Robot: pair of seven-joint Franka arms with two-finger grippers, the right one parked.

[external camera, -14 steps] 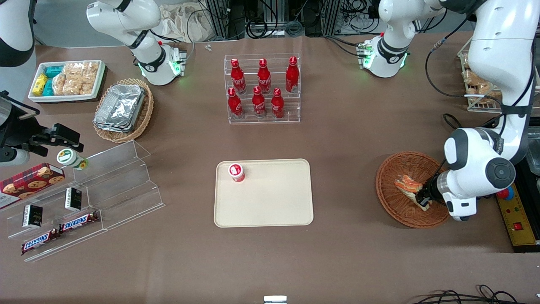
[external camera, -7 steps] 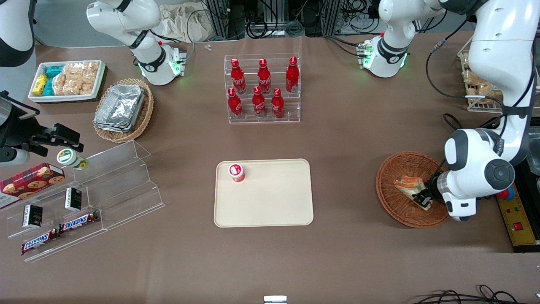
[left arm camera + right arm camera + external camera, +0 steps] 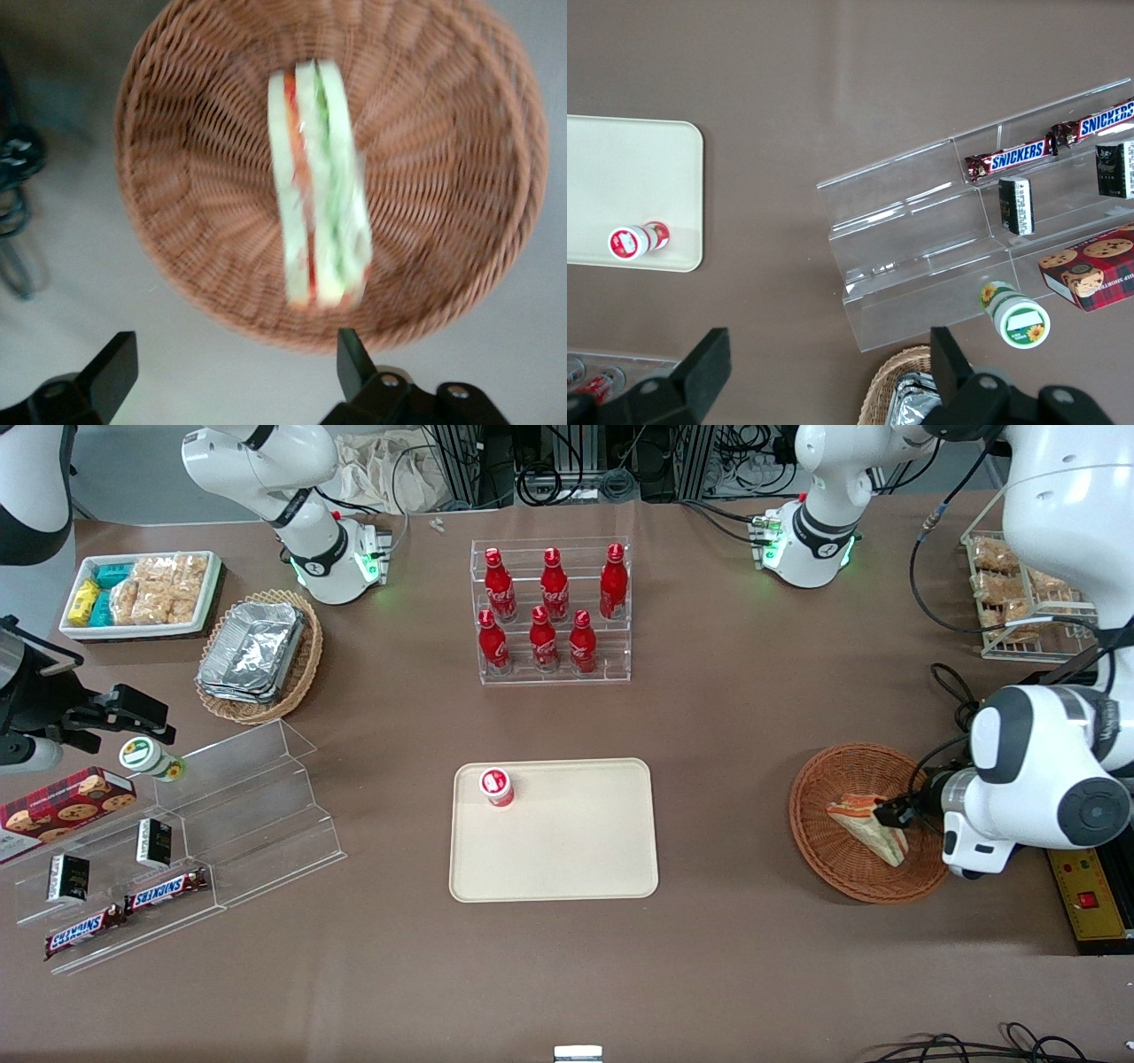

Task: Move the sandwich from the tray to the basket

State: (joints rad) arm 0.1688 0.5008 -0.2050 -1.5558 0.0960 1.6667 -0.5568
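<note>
Front view: found the left tool (image 3: 239, 335) drawn up and back from the sandwich (image 3: 872, 834) compared with half a second earlier, holding nothing, tips wide apart. Saw the sandwich lying just below the tool, inside the wicker basket (image 3: 813, 846), with cut side and filling facing up in the left wrist view. Took that change for a finished release, leaving little beyond retreating clear of the rim. Noted the tray (image 3: 558, 841) on the bench (image 3: 709, 974), well apart from the tool, bearing a small red-and-white container (image 3: 496, 786). Judged the placing as good as done, needing no fresh grip.
</note>
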